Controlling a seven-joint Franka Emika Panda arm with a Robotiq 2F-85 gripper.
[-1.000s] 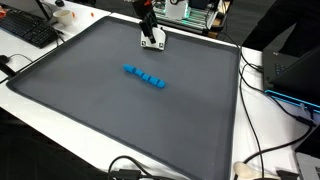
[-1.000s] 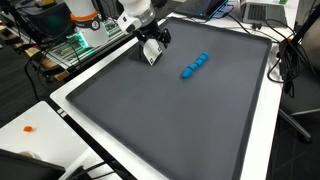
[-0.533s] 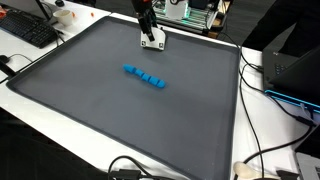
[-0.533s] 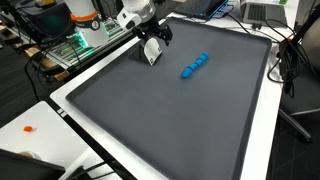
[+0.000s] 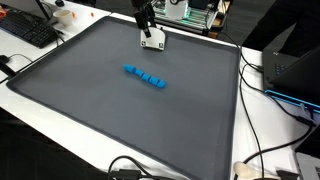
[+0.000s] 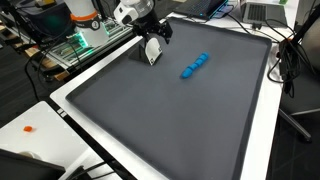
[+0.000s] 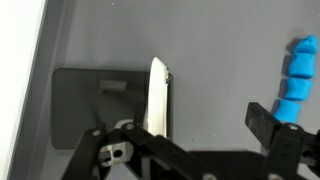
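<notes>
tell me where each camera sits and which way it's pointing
An exterior view: raised, off one side of the grey mat, looking down across the row of blue blocks to the gripper at the far edge.
An exterior view: raised, off a mat corner, looking diagonally; gripper upper left, blocks beside it.
Wrist view: on the wrist, looking down at the mat; fingers rise from the bottom.
Shared: all three show the blocks.

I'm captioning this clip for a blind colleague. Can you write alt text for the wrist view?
The claw hangs open over a dark gray mat, with one white upright plate near the middle and a dark finger to its right. A row of blue blocks lies at the right edge, and a white table edge runs down the left.
</notes>
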